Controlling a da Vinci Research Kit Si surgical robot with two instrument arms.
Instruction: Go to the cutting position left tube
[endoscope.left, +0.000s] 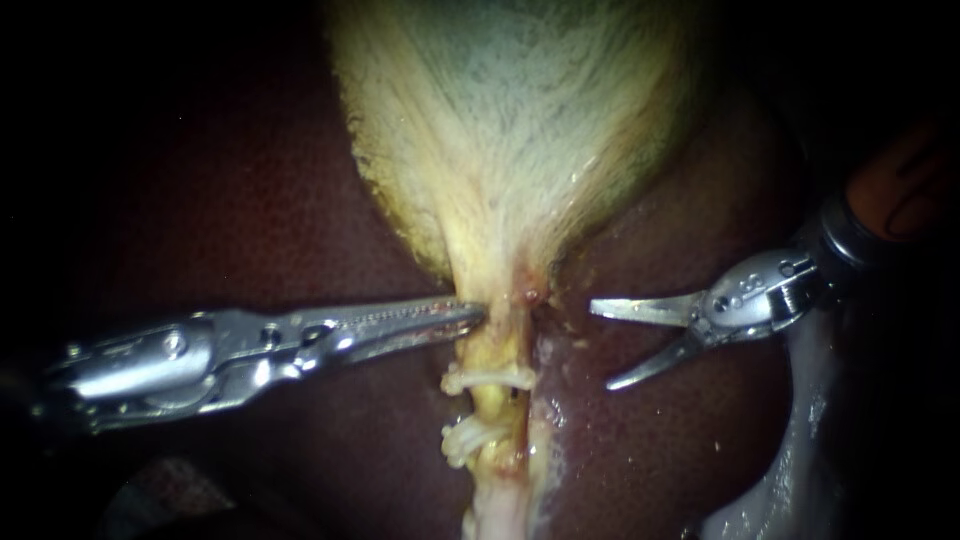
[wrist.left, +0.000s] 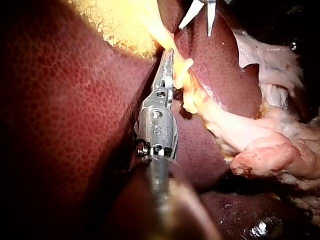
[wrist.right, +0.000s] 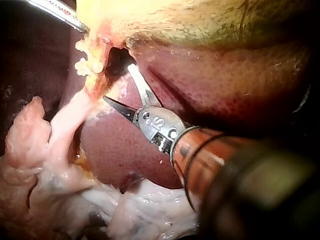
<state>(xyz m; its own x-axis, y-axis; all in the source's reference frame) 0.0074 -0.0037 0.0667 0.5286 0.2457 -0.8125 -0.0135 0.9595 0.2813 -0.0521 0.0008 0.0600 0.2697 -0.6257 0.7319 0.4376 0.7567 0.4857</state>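
Observation:
The pale yellow-green gallbladder (endoscope.left: 510, 120) narrows to a neck, from which a yellowish tube (endoscope.left: 497, 350) runs down over the dark liver (endoscope.left: 250, 200). Two white clips (endoscope.left: 487, 378) (endoscope.left: 468, 440) sit across the tube. My left instrument (endoscope.left: 478, 315) has long ridged jaws, shut on the tissue at the gallbladder's neck just above the upper clip; the left wrist view shows the same grip (wrist.left: 168, 54). My right instrument (endoscope.left: 606, 347) has two thin blades standing open, a short way right of the tube and apart from it. In the right wrist view its blades (wrist.right: 119, 83) spread beside the clipped tube (wrist.right: 92, 75).
Pale fatty tissue (endoscope.left: 790, 450) hangs at the lower right and shows in both wrist views (wrist.left: 270, 150) (wrist.right: 40, 150). A whitish glistening strip (endoscope.left: 545, 400) lies on the liver just right of the tube. Liver surrounds the tube on both sides.

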